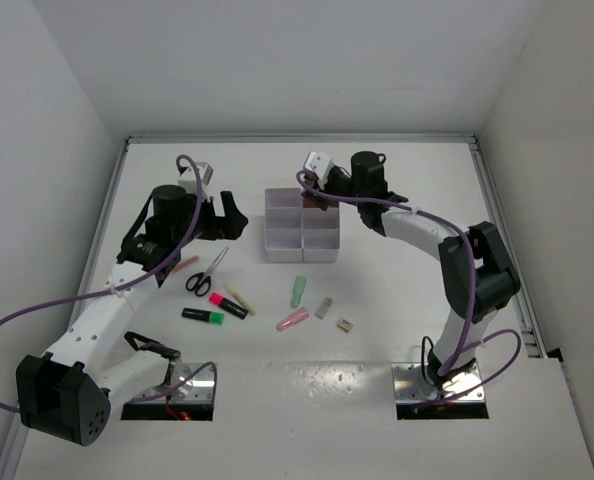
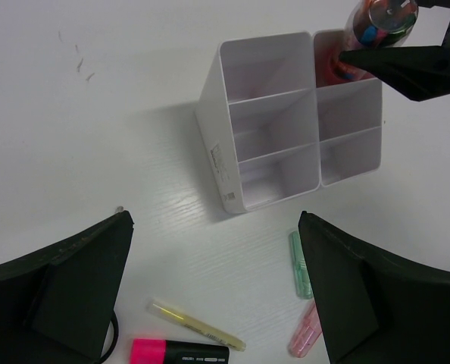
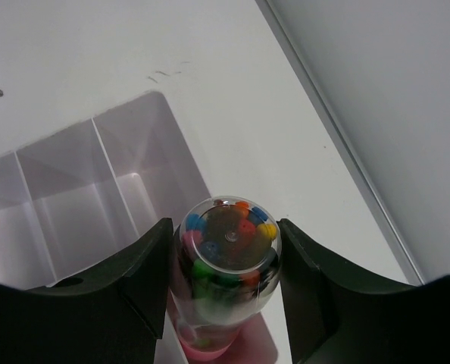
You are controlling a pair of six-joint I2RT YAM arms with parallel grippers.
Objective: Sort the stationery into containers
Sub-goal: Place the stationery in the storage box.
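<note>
Stationery sorting, placing stage. The right gripper (image 3: 229, 262) is partly closed on a clear tube (image 3: 226, 227) of multicoloured pieces. The tube stands upright, its long axis vertical. Its lower end is down in the back right corner compartment of the white organiser tray (image 1: 302, 232); whether it touches the compartment floor cannot be told. The compartment lies directly beneath this gripper, so the next move probably calls only for parting the jaws and a straight lift.

The left gripper (image 1: 227, 215), jaws wide apart and empty, hovers left of the tray. It is the nearer one to the scissors (image 1: 207, 272), pink highlighter (image 1: 227, 305) and green highlighter (image 1: 203, 317) on the worktop (image 1: 397, 290). The green piece (image 1: 298, 292) and pink piece (image 1: 292, 320) lie between the arms.

A small label (image 2: 217, 163) on the tray's side wall is too small to read.
</note>
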